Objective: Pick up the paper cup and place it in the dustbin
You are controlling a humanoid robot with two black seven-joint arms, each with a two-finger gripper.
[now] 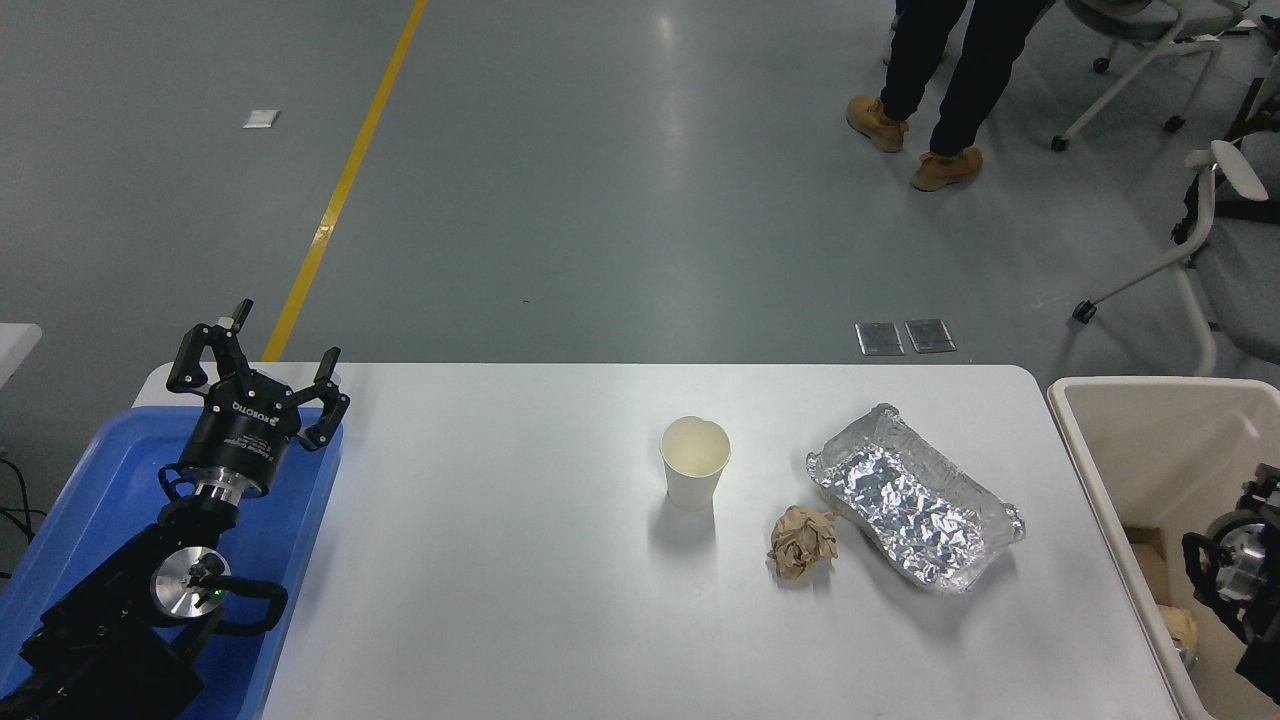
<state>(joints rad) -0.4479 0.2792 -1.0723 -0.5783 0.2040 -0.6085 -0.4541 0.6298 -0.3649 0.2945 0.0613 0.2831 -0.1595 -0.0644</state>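
The paper cup (pixel 695 463), white with an off-white inside, stands upright near the middle of the white table (pixel 480 580). The dustbin (pixel 1085 440), a large cream-beige bin with a thick rim, stands off the table's right end. My left gripper (pixel 262 362) is parked open over the blue tray at the far left, well away from the cup. Only a wrist section of my right arm (pixel 1238 568) shows at the right edge, over the dustbin. Its gripper is cut off by the picture's edge.
A crumpled brown paper ball (pixel 802 541) lies right of the cup, beside a crinkled silver foil tray (pixel 915 497). A blue plastic tray (pixel 90 500) sits under my left arm. A person's legs (pixel 945 70) and office chairs (pixel 1215 240) are on the floor beyond.
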